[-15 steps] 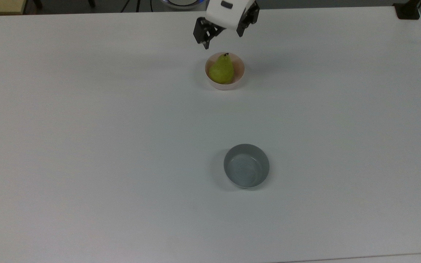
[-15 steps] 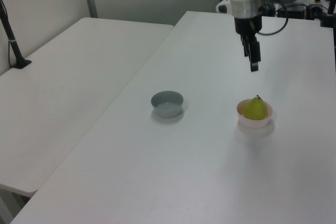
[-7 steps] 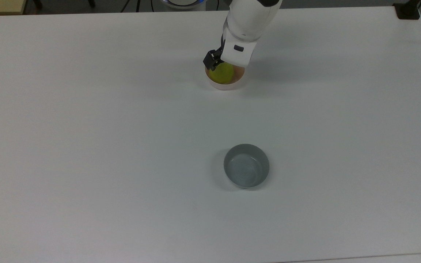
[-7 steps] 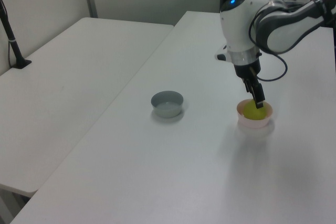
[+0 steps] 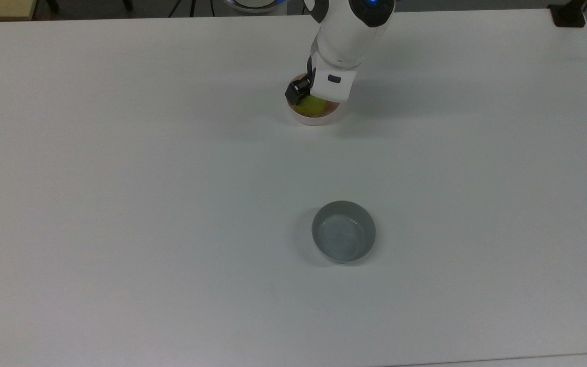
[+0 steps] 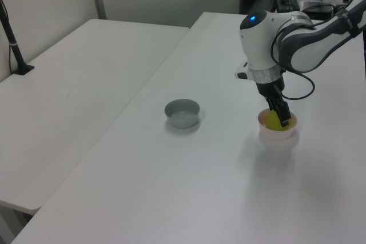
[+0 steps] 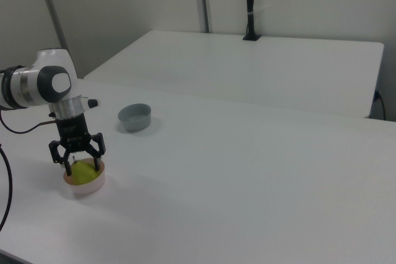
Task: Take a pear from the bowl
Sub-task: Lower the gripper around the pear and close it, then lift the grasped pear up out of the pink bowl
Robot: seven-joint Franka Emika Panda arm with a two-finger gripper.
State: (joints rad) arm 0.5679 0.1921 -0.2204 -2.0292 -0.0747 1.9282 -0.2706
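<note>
Spread apart, the jaws of the gripper straddle the pear in the right view, one finger on each side of the fruit, the tips down inside the pink bowl; contact with the pear cannot be told. That bowl sits near the right view's left edge on the white table, and a grey bowl stands well apart, farther back and toward the right view's right. A second white table lies beyond.

From the top view, the gripper comes down over the pink bowl at the far side of the table. The white wrist covers most of the bowl, and a slice of the yellow-green pear shows beneath it. One dark finger shows at the top view's left of the pear. The grey bowl stands well apart on the near side.

From the left view, the gripper reaches into the pink bowl, its dark fingers in front of the pear. The grey bowl sits to the left view's left, well apart, on the same table.
</note>
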